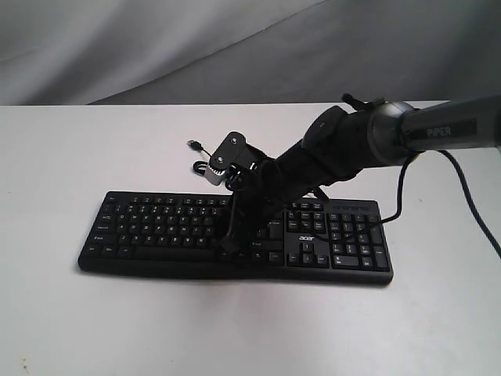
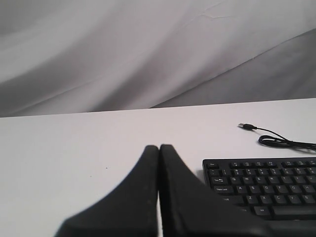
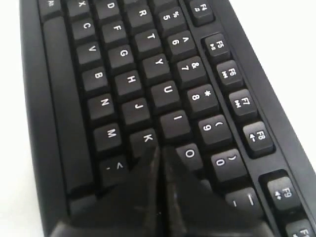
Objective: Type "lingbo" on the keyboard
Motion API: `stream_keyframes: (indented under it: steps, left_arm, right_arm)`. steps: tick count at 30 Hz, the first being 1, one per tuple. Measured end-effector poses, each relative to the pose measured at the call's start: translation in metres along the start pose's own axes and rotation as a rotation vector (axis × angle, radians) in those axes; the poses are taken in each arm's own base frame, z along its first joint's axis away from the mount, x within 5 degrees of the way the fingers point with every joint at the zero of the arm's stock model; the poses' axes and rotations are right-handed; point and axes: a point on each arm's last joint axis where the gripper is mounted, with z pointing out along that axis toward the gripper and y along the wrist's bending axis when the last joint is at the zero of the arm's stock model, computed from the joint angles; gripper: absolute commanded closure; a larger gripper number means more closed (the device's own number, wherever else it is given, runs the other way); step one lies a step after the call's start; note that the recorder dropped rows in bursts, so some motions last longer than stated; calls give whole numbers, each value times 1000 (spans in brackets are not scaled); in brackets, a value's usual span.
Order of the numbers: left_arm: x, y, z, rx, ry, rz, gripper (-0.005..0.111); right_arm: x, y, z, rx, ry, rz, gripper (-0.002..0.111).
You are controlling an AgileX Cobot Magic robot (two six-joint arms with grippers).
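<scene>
The keyboard [image 1: 156,227] is lying flat across the middle of the white desk [image 1: 235,329], its cable [image 2: 274,143] coiling behind it. The right gripper [image 3: 160,150] is pointing down at the letter keys, fingers pressed together and gripping nothing, its tip sitting between K and O (contact unclear). The left gripper [image 2: 159,148], likewise closed and empty, is hanging over the desk beside the keyboard's end.

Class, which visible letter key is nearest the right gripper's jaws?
The K key: the right gripper ends beside it; O and M sit farther off.
</scene>
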Motion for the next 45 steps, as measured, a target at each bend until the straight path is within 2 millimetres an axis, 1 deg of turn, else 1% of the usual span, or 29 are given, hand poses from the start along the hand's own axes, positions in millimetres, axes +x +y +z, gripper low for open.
stream_keyframes:
  steps: [8, 14, 18, 23, 25, 30, 45]
  left_arm:
    - [0, 0, 0, 0, 0, 0, 106]
    - [0, 0, 0, 0, 0, 0, 106]
    - [0, 0, 0, 0, 0, 0, 106]
    - [0, 0, 0, 0, 0, 0, 106]
    - [0, 0, 0, 0, 0, 0, 106]
    - [0, 0, 0, 0, 0, 0, 106]
    - [0, 0, 0, 0, 0, 0, 106]
  right_arm:
    - [1, 0, 3, -12, -1, 12, 108]
    - [-6, -1, -6, 20, -25, 2, 108]
    - [-7, -2, -6, 38, -36, 2, 108]
    - [-20, -1, -6, 45, -75, -18, 108]
    - [-24, -1, -2, 41, -84, -24, 108]
    - [-22, 0, 6, 22, -77, -14, 108]
    - [-22, 0, 6, 25, -78, -11, 108]
